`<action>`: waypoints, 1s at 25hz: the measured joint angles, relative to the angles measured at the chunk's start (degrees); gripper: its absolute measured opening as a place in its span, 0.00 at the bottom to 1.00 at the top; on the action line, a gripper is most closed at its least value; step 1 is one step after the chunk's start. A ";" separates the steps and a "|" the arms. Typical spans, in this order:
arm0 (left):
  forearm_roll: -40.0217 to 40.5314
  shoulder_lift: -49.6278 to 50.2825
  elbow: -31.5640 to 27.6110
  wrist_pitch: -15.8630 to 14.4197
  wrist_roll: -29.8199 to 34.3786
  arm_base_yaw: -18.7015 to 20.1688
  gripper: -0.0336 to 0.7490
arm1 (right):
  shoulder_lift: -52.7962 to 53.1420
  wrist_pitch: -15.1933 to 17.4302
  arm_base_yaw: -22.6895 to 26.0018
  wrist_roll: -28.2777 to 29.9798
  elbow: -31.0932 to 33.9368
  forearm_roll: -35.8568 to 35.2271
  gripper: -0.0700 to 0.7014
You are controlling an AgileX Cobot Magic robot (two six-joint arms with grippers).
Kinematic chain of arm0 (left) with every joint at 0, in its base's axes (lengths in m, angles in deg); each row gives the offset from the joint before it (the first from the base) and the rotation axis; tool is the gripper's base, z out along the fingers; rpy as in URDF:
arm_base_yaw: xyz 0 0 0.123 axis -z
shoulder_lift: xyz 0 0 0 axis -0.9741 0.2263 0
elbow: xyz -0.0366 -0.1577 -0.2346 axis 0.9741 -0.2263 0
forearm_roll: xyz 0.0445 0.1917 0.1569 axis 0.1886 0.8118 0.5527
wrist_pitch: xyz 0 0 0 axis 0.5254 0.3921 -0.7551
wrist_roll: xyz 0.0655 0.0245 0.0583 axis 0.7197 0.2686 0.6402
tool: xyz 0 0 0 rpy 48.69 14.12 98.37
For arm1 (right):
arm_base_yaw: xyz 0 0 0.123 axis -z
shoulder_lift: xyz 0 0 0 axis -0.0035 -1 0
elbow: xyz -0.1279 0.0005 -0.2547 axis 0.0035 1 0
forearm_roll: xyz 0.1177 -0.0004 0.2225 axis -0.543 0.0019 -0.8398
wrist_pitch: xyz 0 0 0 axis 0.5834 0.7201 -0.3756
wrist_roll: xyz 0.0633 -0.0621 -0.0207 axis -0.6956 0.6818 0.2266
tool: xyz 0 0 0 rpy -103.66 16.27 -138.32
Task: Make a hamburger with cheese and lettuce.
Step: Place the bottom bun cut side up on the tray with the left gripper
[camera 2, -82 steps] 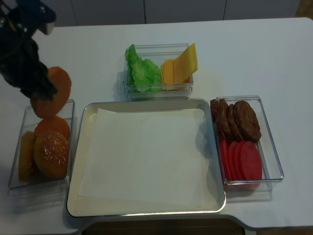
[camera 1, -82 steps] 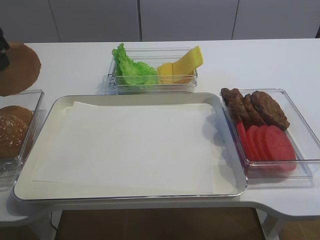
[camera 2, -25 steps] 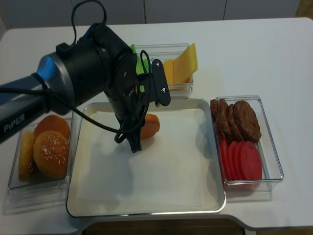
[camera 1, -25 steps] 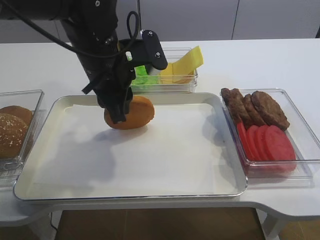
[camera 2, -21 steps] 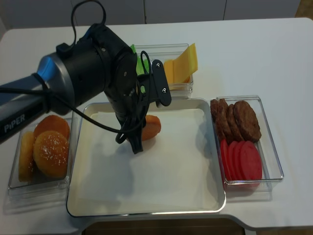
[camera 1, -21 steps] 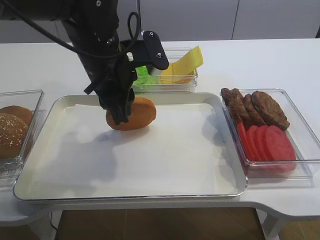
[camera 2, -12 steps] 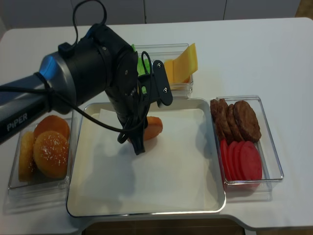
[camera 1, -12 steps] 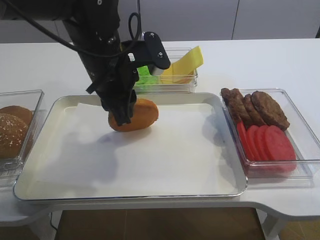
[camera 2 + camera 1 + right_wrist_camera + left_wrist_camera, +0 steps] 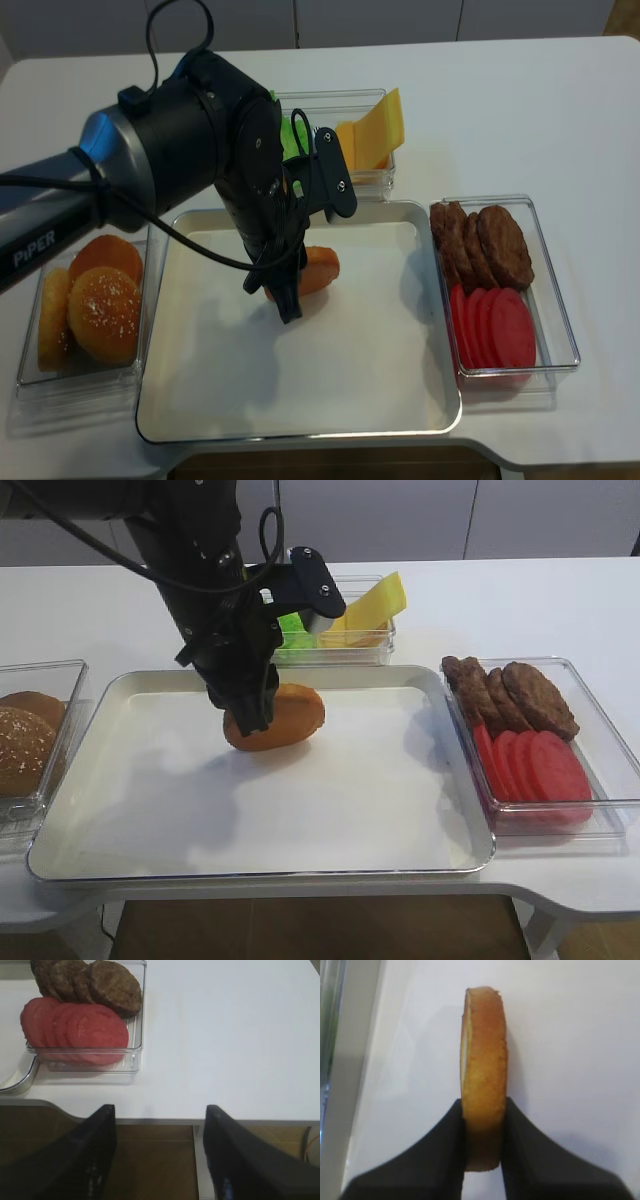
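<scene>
- Left gripper [image 9: 482,1160] is clamping the round golden-brown bun half [image 9: 283,718] on edge, above the paper-lined metal tray [image 9: 461,855].
- Right gripper [image 9: 159,1152] is hanging with fingers spread, holding nothing.

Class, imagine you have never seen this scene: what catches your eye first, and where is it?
The big dark left arm's tool pinches a golden bun half on edge over the middle of the metal tray. To the right, red tomato slices lie in a clear box; bright green lettuce and yellow cheese sit behind.
</scene>
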 joint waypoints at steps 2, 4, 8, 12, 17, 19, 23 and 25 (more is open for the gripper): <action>-0.52 0.00 0.08 -0.36 0.11 0.00 0.21 | 0.00 0.00 0.00 0.00 0.00 0.00 0.66; -1.05 0.00 0.08 -0.72 0.24 0.00 0.21 | 0.00 0.00 0.00 0.00 0.00 0.00 0.66; -1.43 0.00 0.13 -1.38 0.87 0.00 0.21 | 0.00 0.00 0.00 0.00 0.00 0.00 0.66; -2.41 0.00 0.22 -2.55 1.05 0.00 0.27 | 0.00 0.00 0.00 0.00 0.00 0.00 0.66; -3.60 0.37 0.22 -4.43 1.16 0.00 0.39 | 0.00 0.00 0.00 0.00 0.00 0.00 0.66; -4.15 0.50 0.22 -4.71 1.15 0.00 0.41 | 0.00 0.00 0.00 0.00 0.00 0.00 0.66; -4.75 0.50 0.22 -5.05 1.29 0.00 0.42 | 0.00 0.00 0.00 0.00 0.00 0.00 0.66; -5.66 0.50 0.22 -5.19 1.29 0.00 0.44 | 0.00 0.00 0.00 0.00 0.00 0.00 0.66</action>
